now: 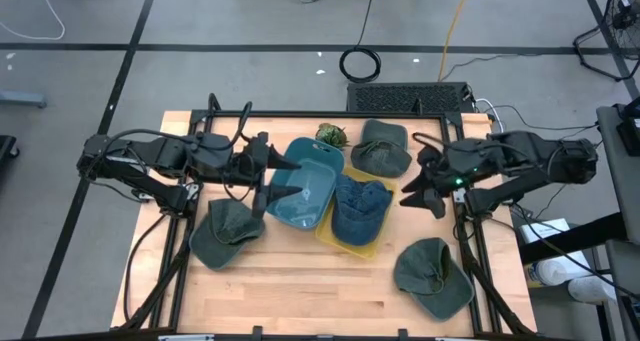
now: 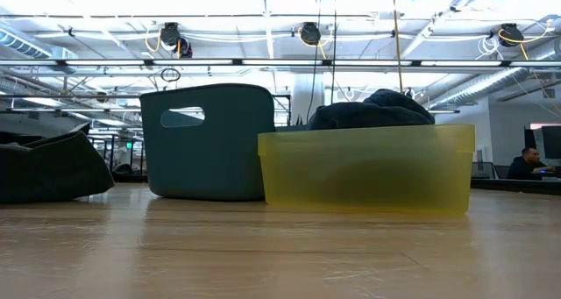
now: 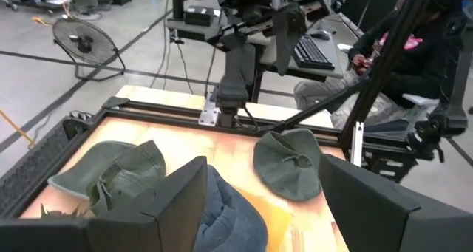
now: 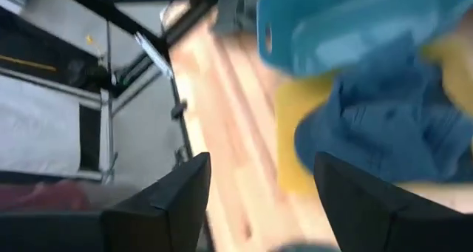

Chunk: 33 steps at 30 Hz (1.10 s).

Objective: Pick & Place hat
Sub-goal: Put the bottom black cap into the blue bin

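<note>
A blue denim hat (image 1: 360, 205) lies in a yellow bin (image 1: 345, 243), next to a teal bin (image 1: 312, 193). In the low view the blue hat (image 2: 372, 111) bulges over the yellow bin's rim (image 2: 368, 132). Three olive-green hats rest on the table: one at the left (image 1: 224, 231), one at the far side (image 1: 383, 147), one near right (image 1: 432, 275). A small spiky plant sits beyond the teal bin. My left gripper (image 1: 288, 179) hovers open over the teal bin's left side. My right gripper (image 1: 413, 183) hangs open just right of the yellow bin, pointing at the blue hat (image 4: 369, 134).
Black frame rails (image 1: 170, 271) run along the table's left and right edges. In the left wrist view a person sits beyond the table's right side (image 3: 414, 52). Bare wood (image 1: 320, 291) lies along the near edge between the left and near-right hats.
</note>
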{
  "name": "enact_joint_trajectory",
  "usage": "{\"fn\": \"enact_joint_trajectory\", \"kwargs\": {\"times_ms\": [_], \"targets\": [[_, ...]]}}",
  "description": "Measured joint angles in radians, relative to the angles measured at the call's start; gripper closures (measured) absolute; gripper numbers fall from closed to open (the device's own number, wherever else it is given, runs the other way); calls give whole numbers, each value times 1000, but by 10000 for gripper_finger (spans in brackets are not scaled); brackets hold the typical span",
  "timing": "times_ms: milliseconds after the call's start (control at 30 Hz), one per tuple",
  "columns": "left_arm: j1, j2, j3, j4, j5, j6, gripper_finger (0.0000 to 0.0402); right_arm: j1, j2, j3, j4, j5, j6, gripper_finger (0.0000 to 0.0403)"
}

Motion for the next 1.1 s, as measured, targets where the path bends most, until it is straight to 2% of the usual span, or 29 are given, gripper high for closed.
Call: {"fn": "enact_joint_trajectory", "kwargs": {"times_ms": [300,500,567,700,900,1033,1100], "targets": [[0,0,0,-85,40,-37,133,63,83,45,-52,-228,236,199],[0,0,0,-88,41,-53,133,94,113,44,-27,-350,295,200],[0,0,0,-88,42,-55,133,101,115,25,61,-353,334,200],[0,0,0,-89,43,-83,133,107,116,-34,310,-386,522,198],[0,0,0,-88,43,-87,133,107,124,-99,703,-466,644,180],[0,0,0,-82,40,-81,133,122,123,-98,809,-566,708,144],[0,0,0,-71,40,-99,133,143,123,-98,806,-605,717,123]]}}
